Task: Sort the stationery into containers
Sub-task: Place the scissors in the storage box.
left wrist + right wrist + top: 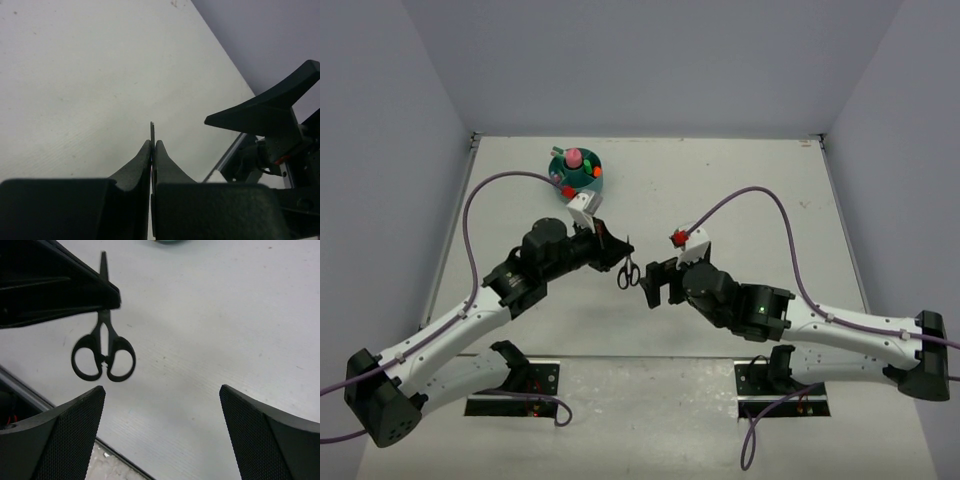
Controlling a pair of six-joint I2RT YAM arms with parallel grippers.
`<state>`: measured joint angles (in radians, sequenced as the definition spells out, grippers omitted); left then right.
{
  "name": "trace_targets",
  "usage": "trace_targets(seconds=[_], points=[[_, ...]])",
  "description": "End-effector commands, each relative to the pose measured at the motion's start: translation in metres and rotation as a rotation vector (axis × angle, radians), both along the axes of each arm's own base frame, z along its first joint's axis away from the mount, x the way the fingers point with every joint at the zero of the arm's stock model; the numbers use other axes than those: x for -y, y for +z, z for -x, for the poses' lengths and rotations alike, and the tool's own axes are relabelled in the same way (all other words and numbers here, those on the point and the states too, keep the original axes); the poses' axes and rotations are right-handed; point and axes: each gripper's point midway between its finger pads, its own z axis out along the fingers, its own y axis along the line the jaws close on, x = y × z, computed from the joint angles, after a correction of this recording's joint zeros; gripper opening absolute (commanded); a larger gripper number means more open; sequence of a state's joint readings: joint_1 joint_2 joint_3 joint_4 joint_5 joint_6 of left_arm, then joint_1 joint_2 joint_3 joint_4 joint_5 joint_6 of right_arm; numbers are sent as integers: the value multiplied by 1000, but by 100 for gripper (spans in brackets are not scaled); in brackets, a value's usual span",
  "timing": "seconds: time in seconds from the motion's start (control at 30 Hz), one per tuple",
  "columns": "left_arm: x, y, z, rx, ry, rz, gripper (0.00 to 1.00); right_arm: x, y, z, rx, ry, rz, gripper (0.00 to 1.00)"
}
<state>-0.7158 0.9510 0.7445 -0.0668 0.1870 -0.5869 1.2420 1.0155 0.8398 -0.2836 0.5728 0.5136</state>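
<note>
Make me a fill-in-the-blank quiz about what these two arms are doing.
1. The left jaws grip the scissors by the ____.
2. The right jaws, close to the scissors, stand ____.
3. In the middle of the teal organiser stands a ____ tube.
Missing words: blades; open; pink.

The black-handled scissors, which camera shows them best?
The right wrist view: the black-handled scissors hang full length from the left hand, with both loops and the tip clear. Top external shows them small and dark between the arms; left wrist shows only a sliver of blade.
</note>
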Motion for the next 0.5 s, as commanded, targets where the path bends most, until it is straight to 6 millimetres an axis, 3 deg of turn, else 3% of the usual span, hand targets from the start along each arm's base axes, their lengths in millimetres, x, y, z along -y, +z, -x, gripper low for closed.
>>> trace_targets(seconds=[0.0,0.17,0.23,0.33,0.47], points=[[-15,37,-41,306,81,-160,0,48,11,-19,60,-193,-77,99],[-6,69,-73,630,55,-231,0,74,14,-17,76,-213,-146,99],[-12,90,-97,785,31,-275,0,78,13,-14,80,-202,-169,99],[-21,87,-123,857,-61,-296,0,74,12,-11,75,-173,-187,99],[-32,57,-150,1013,-319,-371,0,65,16,-6,74,-119,-228,99]])
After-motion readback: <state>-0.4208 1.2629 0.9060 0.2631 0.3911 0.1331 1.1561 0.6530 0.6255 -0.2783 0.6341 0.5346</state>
